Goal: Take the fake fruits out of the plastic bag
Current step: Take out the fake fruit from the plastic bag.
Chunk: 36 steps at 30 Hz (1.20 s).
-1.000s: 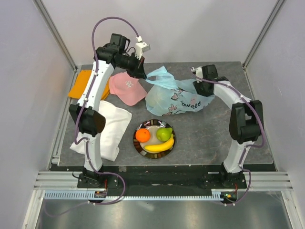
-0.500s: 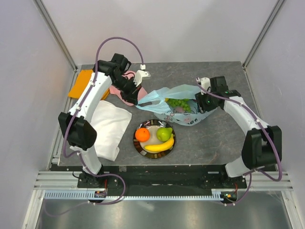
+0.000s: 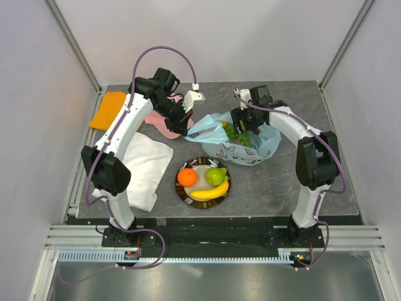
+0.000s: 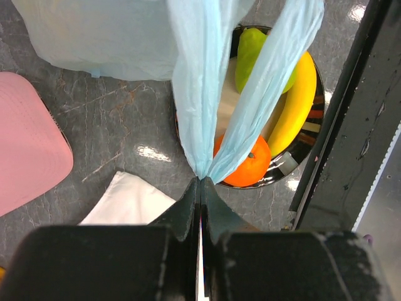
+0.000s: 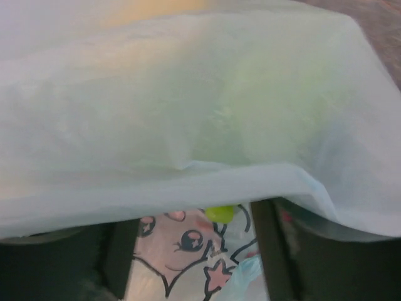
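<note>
The light-blue plastic bag lies open behind the plate. My left gripper is shut on the bag's handle and holds it taut. A bunch of green grapes and a yellow fruit show in the bag's mouth. My right gripper is over the mouth. In the right wrist view its fingers stand apart under bag film, with one green grape between them. The orange, green pear and banana lie on the plate.
A pink cap lies just left of the bag, under my left arm. An orange cloth lies at the back left. A folded white cloth lies left of the plate.
My right gripper has moved left from the bag's right side to over its mouth. My left gripper dropped and pulled the handle toward me, opening the bag, which shifted nearer.
</note>
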Each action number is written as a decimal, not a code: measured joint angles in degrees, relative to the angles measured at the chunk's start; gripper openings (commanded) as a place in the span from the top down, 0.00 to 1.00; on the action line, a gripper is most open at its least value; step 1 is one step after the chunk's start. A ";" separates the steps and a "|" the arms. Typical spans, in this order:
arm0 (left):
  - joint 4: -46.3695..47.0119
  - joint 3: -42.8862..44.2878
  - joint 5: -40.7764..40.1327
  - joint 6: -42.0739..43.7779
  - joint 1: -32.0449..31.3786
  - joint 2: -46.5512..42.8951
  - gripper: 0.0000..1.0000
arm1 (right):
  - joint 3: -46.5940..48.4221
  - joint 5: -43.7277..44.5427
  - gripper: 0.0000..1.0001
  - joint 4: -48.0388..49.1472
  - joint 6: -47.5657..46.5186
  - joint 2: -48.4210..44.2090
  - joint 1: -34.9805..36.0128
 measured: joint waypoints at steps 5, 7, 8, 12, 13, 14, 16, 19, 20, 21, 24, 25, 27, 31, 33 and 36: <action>0.00 -0.02 0.11 -0.02 0.00 0.11 0.98 | 3.08 6.64 0.02 1.16 3.82 3.10 -0.04; 0.00 0.00 0.26 -0.02 0.00 0.35 0.98 | 4.50 8.39 0.02 1.66 5.18 4.28 -0.04; 0.02 -0.02 0.57 -0.02 0.00 0.59 0.98 | 5.51 9.33 0.02 1.73 5.90 5.05 -0.02; 0.04 -0.02 1.44 -0.07 0.00 1.31 0.98 | 9.27 11.13 0.02 2.23 8.22 8.17 0.26; 0.04 -0.02 1.73 -0.11 0.00 1.46 0.98 | 10.99 11.54 0.02 2.40 8.81 9.75 0.48; 0.04 0.00 1.95 -0.15 0.00 1.57 0.98 | 11.98 11.82 0.02 2.67 9.14 10.93 0.59; 0.09 -0.02 2.60 -0.33 0.00 1.77 0.98 | 14.60 13.14 0.06 3.08 9.68 13.94 1.01; 0.09 0.00 2.69 -0.70 0.00 1.84 0.98 | 17.40 14.60 0.23 3.67 9.70 18.27 1.60; 0.09 -0.02 2.73 -0.85 0.00 1.84 0.98 | 17.55 14.86 0.32 3.67 9.55 18.99 1.75; 0.09 0.00 2.75 -0.96 0.00 1.84 0.98 | 17.55 15.23 0.35 3.52 9.44 19.17 1.90; 0.04 0.00 2.75 -1.51 -0.02 2.14 0.98 | 17.64 15.13 0.42 2.84 8.98 18.45 1.92; 0.00 0.09 2.75 -1.70 -0.02 2.40 0.98 | 17.53 14.75 0.42 2.45 8.66 17.90 1.75; 0.07 0.26 2.75 -2.14 -0.04 3.08 0.98 | 16.55 13.51 0.43 1.36 8.37 15.41 1.18; 0.02 0.28 2.64 -3.48 -0.04 4.42 0.98 | 13.42 8.11 0.43 -1.79 7.91 4.87 -1.25; 0.22 0.28 1.88 -4.52 -0.04 5.01 0.98 | 11.87 4.70 0.42 -2.38 8.11 -2.19 -2.82; 0.92 1.57 -1.53 -6.34 0.00 6.43 0.98 | 9.31 -0.63 0.42 -3.48 8.57 -12.26 -4.98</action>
